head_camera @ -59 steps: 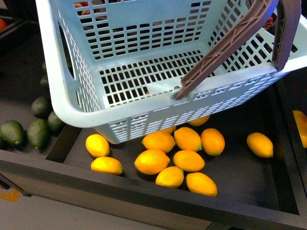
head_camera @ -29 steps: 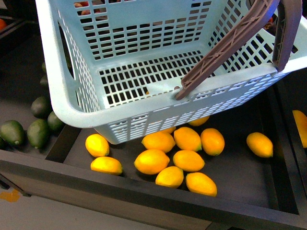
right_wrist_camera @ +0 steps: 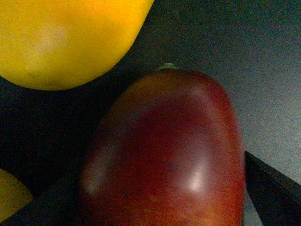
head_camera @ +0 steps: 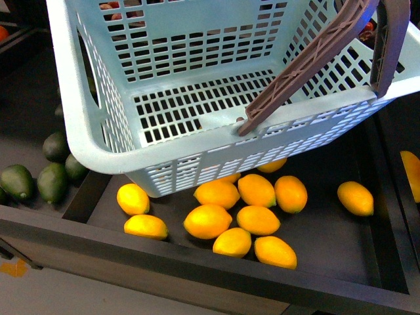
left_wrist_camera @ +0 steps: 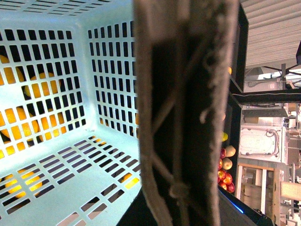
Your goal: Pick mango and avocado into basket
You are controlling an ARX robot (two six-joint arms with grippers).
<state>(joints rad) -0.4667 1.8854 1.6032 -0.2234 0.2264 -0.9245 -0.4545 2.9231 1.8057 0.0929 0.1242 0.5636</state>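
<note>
Several yellow-orange fruits lie nearest in the dark tray, with the avocado among others one compartment to the left. Above them hangs the tilted, apparently empty basket, its brown handle filling the left wrist view, so the left fingers cannot be judged wide or closed. Beyond view from the front, the right wrist camera sits close on a dark red fruit, probably the mango, with the right fingers apart on either side of it; likely faults are smooth skin slipping from a closing grip, or fruit rolling in the sloped basket.
</note>
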